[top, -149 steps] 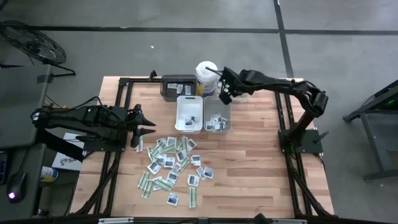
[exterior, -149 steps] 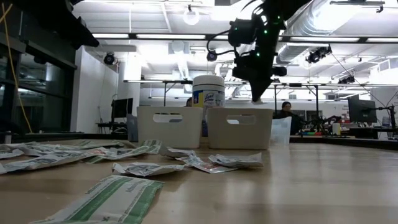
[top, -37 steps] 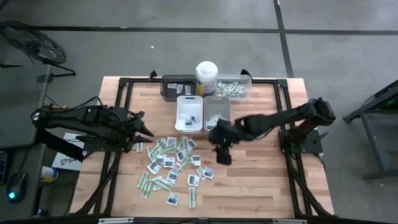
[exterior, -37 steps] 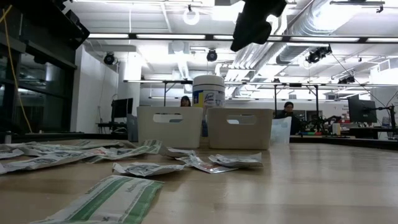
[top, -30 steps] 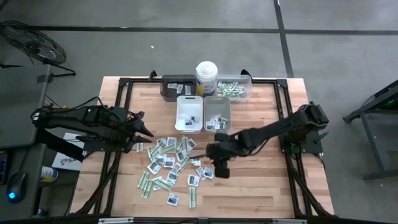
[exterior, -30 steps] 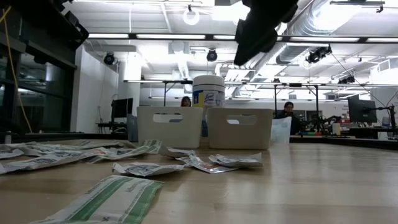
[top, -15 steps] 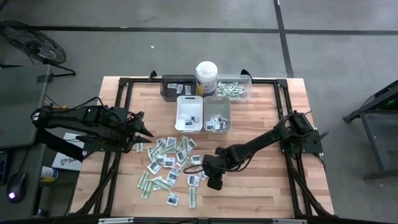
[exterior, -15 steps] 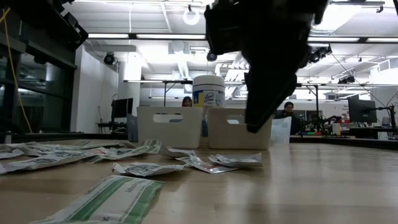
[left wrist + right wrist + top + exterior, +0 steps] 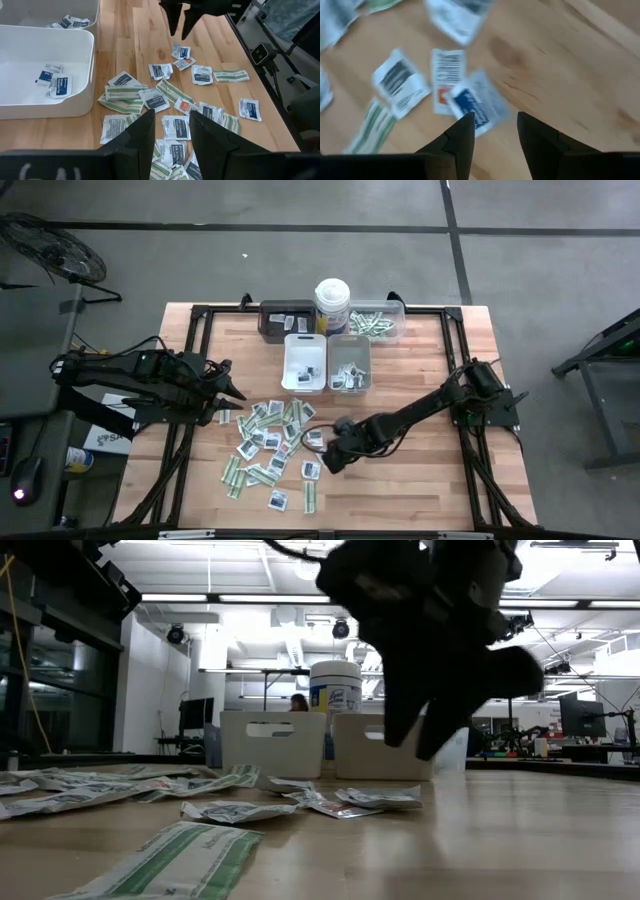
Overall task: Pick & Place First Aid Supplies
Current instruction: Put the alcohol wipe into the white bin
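Hovering low over the near edge of the scattered first aid supplies, the right gripper has its fingers parted and empty, a blue-marked sachet lying on the counter just ahead of its tips. Packets overlap there, so a descent slightly off could pinch two at once or skid the flat sachet away instead of lifting it. The left gripper waits beside the pile's far side, also parted and empty.
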Motion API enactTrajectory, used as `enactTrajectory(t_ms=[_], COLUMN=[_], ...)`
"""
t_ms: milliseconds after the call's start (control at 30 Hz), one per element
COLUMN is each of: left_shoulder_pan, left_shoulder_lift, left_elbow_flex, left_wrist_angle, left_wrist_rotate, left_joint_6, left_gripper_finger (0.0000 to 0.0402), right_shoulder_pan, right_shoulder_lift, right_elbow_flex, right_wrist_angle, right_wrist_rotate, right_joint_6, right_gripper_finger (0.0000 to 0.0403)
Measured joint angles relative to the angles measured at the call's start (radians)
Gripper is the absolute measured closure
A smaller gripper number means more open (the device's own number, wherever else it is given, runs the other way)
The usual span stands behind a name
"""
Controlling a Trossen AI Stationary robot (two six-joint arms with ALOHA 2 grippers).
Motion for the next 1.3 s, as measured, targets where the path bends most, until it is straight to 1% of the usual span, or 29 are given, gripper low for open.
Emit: enactTrajectory(t_ms=[100, 233, 300, 333, 500, 733, 900, 1100, 1300], left_shoulder_pan=[0.000, 0.000, 0.000, 0.000, 0.000, 0.000, 0.000, 0.000, 0.000], left_shoulder_lift=[0.000, 0.000, 0.000, 0.000, 0.000, 0.000, 0.000, 0.000, 0.000], left_elbow_flex=[0.000, 0.000, 0.000, 0.000, 0.000, 0.000, 0.000, 0.000, 0.000], left_wrist_angle=[0.000, 0.000, 0.000, 0.000, 0.000, 0.001, 0.001, 0.001, 0.001], left_wrist_rotate=[0.000, 0.000, 0.000, 0.000, 0.001, 0.000, 0.000, 0.000, -0.004], left_joint_6=[0.004, 0.019, 0.019, 0.018, 0.018, 0.018, 0.018, 0.018, 0.018], left_gripper_finger=[0.0282, 0.0283, 0.0282, 0.0283, 0.0282, 0.0283, 0.0282, 0.0283, 0.0282], right_shoulder_pan=[0.009, 0.021, 0.031, 0.037, 0.073, 0.100, 0.098, 0.093, 0.092], right_shoulder_lift=[0.000, 0.000, 0.000, 0.000, -0.006, -0.010, -0.012, -0.011, -0.009], right_elbow_flex=[-0.001, -0.036, -0.076, -0.102, -0.201, -0.267, -0.325, -0.348, -0.348], right_wrist_angle=[-0.039, 0.007, 0.095, 0.151, 0.361, 0.471, 0.593, 0.650, 0.655], right_wrist_rotate=[0.000, -0.021, -0.027, -0.013, 0.099, 0.151, 0.179, 0.175, 0.166], right_joint_6=[0.128, 0.224, 0.266, 0.287, 0.381, 0.426, 0.427, 0.425, 0.415], right_gripper_finger=[0.0261, 0.0261, 0.0261, 0.0261, 0.0261, 0.0261, 0.0261, 0.0261, 0.0262])
